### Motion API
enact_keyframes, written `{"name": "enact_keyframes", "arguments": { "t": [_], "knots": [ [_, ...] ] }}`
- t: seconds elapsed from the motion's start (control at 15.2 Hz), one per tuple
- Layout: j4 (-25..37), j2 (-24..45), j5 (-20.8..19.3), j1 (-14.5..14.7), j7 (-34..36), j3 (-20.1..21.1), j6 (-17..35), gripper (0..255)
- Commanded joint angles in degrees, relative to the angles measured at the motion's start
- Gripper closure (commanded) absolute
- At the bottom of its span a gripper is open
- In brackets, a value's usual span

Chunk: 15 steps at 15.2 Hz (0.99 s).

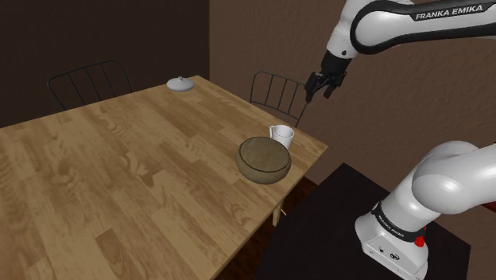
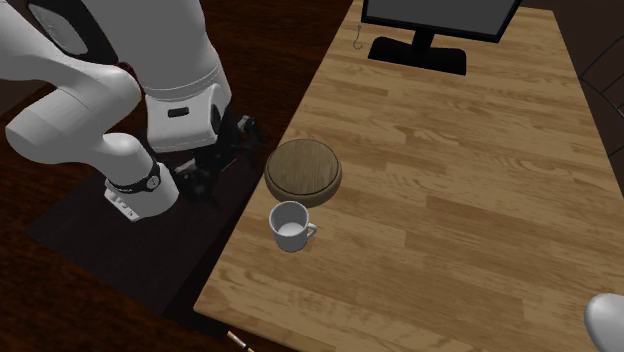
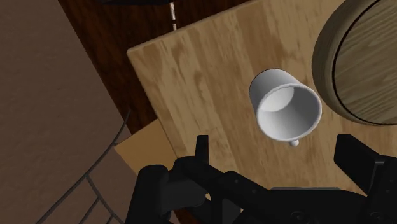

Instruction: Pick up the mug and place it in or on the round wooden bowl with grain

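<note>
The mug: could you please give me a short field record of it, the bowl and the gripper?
mug: white, upright, empty, on the table near its corner
bowl: round, wood-grained, close beside the mug
gripper: open, in the air above the mug, holding nothing
task state: mug not yet grasped

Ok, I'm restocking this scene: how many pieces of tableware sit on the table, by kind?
White mug: 1
Round wooden bowl: 1
Small white domed lid: 1
Total: 3
</note>
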Motion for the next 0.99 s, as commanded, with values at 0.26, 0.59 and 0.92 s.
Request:
{"name": "enact_keyframes", "arguments": {
  "t": [0.26,0.59,0.92],
  "knots": [
    [-2.31,10.25,2.87,-0.32,4.64,0.28,9.96,0],
    [-2.38,20.42,5.87,-0.26,7.3,0.14,18.08,0],
    [-2.96,24.7,6.94,-0.07,7.6,0.17,22.47,0]
  ]
}}
